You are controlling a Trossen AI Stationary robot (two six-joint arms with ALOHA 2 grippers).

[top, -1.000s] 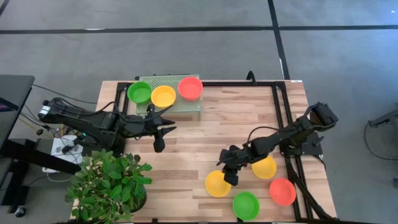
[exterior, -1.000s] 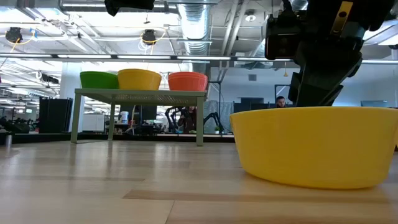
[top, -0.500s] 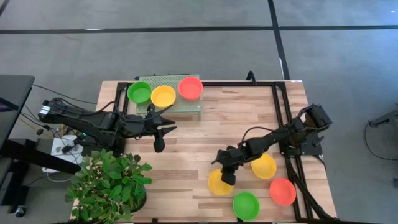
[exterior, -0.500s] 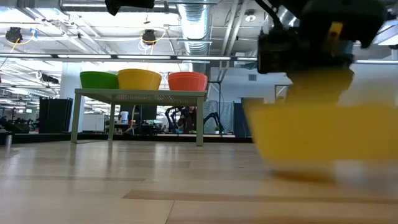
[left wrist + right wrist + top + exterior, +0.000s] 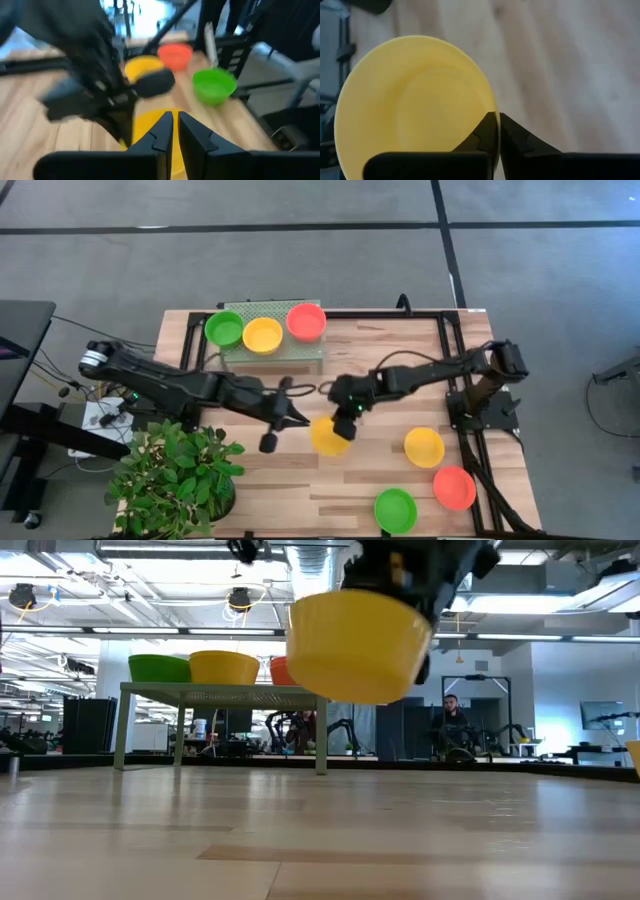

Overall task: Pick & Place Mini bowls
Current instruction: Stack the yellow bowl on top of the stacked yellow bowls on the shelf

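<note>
My right gripper (image 5: 343,412) is over the middle of the table, shut on a yellow mini bowl (image 5: 328,437) that shows high above the wood in the low view (image 5: 355,645). My left gripper (image 5: 300,416) reaches in from the left with its fingers (image 5: 165,131) shut, just left of that bowl (image 5: 150,142); I cannot tell whether it touches it. A green (image 5: 224,328), a yellow (image 5: 263,334) and a red-orange bowl (image 5: 306,321) stand on the pale green mesh rack (image 5: 300,348). A yellow (image 5: 424,447), a red-orange (image 5: 454,488) and a green bowl (image 5: 395,510) rest on the table. My right gripper pinches the yellow bowl's rim (image 5: 489,111) between its two fingers, on the side toward the arm, and comes at it from above. The bowl is lifted clear of the table and hangs below the fingers, slightly tilted, open side up.
A potted plant (image 5: 175,475) stands at the table's near left corner. A black frame rail (image 5: 450,370) runs along the right side. Bare wood lies between the rack and the held bowl.
My right gripper has lifted the yellow bowl off the table near the right-hand bowls and carried it up and toward the table's left and far side, to the middle. My left arm has reached toward the right and near edge, up to the bowl.
</note>
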